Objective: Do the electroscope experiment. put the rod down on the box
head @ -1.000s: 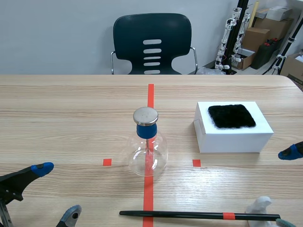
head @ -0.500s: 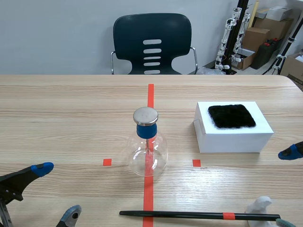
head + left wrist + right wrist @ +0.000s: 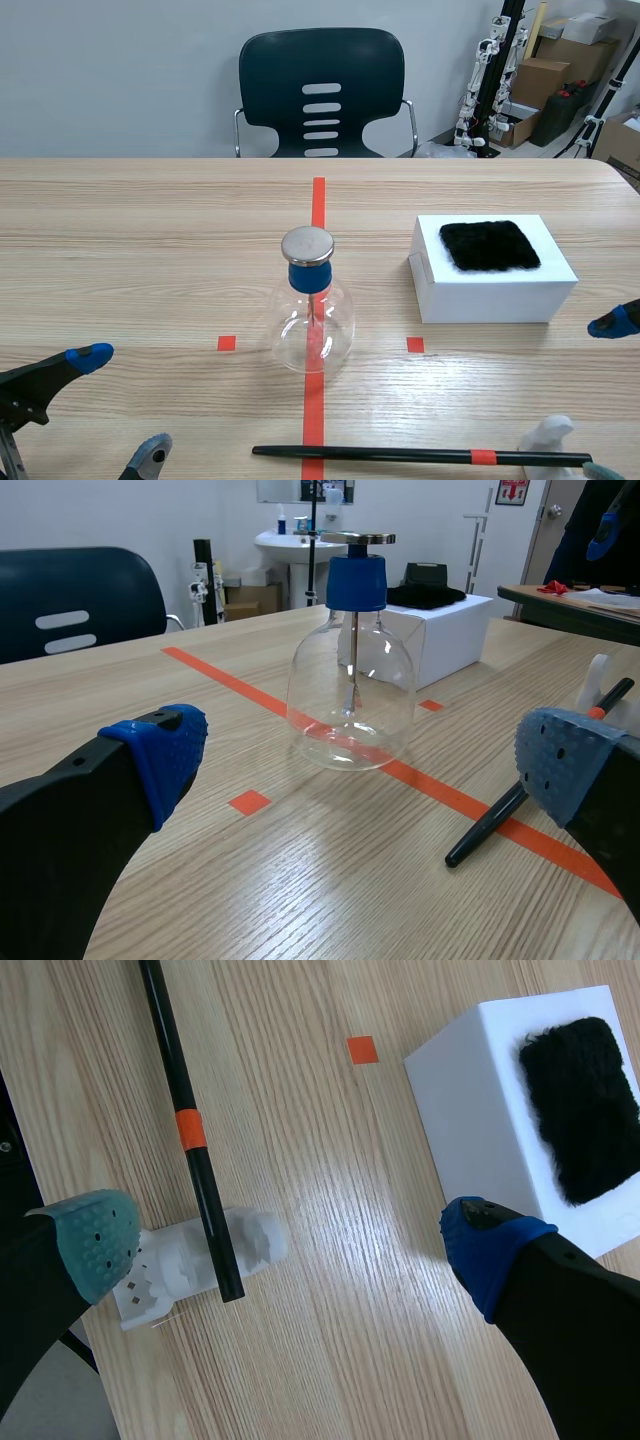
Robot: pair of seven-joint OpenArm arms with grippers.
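A thin black rod [image 3: 420,456] with an orange band lies along the table's near edge, its right end resting on a small white stand [image 3: 545,440]. In the right wrist view the rod [image 3: 190,1130] and stand [image 3: 200,1260] lie just ahead of my open right gripper [image 3: 290,1230]. The white box [image 3: 490,270] carries a black fur pad [image 3: 490,245] on top. A glass flask electroscope [image 3: 311,310] with a blue stopper and metal disc stands at the table's middle. My left gripper [image 3: 360,770] is open at the near left, facing the flask [image 3: 350,680].
A dark chair [image 3: 320,95] stands behind the table's far edge. Cardboard boxes and equipment [image 3: 560,70] fill the back right corner. The wooden table [image 3: 150,250] is bare to the left of the flask.
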